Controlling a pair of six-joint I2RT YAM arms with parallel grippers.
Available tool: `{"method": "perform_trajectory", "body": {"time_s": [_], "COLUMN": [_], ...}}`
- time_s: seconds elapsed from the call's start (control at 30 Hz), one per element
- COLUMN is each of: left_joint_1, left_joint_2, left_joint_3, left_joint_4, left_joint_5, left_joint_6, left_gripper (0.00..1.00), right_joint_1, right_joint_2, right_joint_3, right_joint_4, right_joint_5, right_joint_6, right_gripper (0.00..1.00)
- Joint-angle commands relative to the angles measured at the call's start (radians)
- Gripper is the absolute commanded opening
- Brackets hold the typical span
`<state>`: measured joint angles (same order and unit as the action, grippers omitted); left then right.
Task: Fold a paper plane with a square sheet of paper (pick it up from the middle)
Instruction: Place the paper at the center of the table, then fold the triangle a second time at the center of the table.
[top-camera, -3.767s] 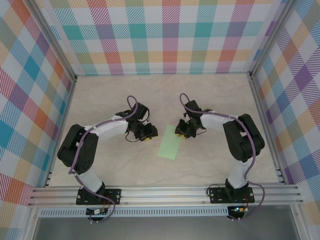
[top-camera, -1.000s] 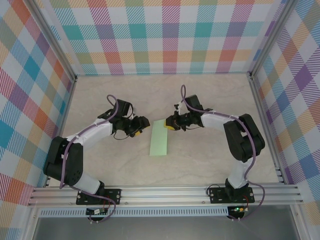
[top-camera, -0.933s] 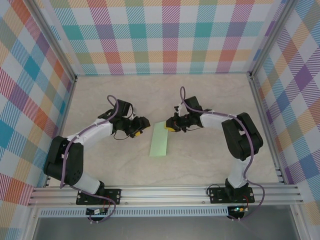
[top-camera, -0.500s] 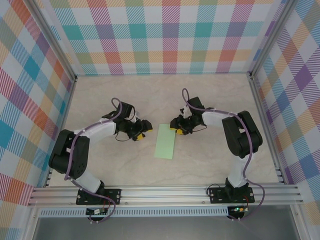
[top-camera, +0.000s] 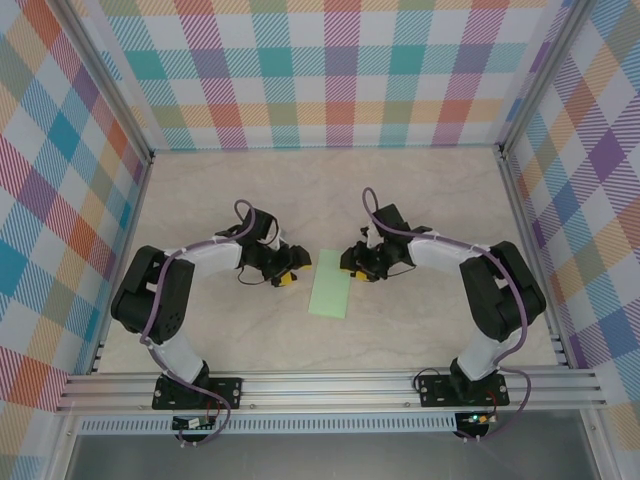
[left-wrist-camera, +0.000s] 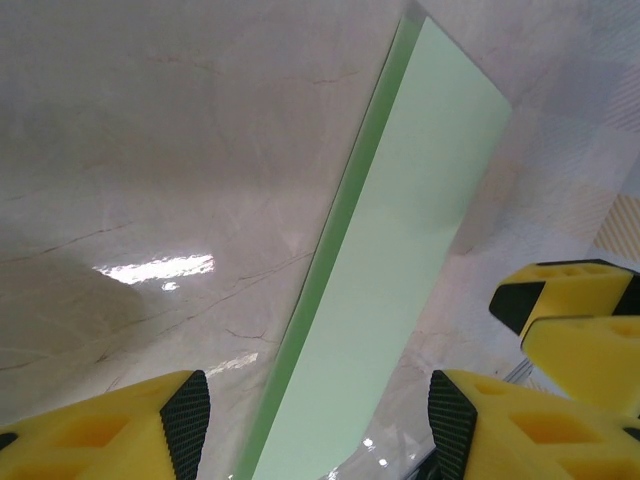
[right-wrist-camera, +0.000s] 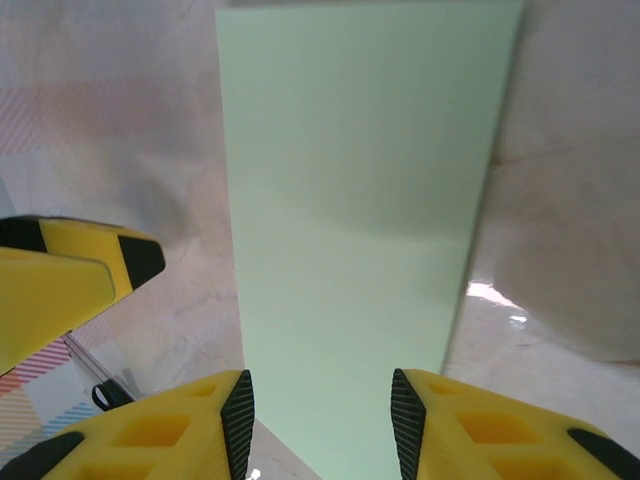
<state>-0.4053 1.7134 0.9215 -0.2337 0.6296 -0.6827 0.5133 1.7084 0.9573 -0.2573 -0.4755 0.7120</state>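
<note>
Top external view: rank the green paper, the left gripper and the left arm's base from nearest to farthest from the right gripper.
1. The green paper, right beside the right gripper, on its left.
2. The left gripper, just across the paper's width.
3. The left arm's base, far off at the near left.

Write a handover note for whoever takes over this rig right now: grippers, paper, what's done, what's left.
Left gripper: open, holding nothing, just left of the paper's far end.
Right gripper: open, holding nothing, at the paper's far right corner.
Square sheet of paper: folded into a narrow rectangle, lying flat on the table between the two grippers.
Done: apparently the first half fold; a doubled edge shows in the left wrist view.
Left: the angled nose and wing folds; no plane shape yet.
</note>
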Motion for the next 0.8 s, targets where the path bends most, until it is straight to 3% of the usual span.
{"method": "perform_trajectory", "body": {"time_s": [0.0,0.77], "left_joint_1": [-0.026,-0.078], "left_joint_2": [0.029,0.146], "left_joint_3": [0.041,0.084], "left_joint_4": [-0.009,0.025], "left_joint_5": [0.033,0.093], "left_joint_6": [0.031,0.036], "left_gripper": [0.62,0.56], "right_joint_1": [0.022,0.022], "right_joint_2": [0.013,-0.058], "right_joint_3": [-0.025,-0.146], "right_joint_4": [0.043,0.056], "right_joint_5": [-0.013,0.052], "right_joint_6": [0.038,0.056], "right_gripper": [0.42,0.43]}}
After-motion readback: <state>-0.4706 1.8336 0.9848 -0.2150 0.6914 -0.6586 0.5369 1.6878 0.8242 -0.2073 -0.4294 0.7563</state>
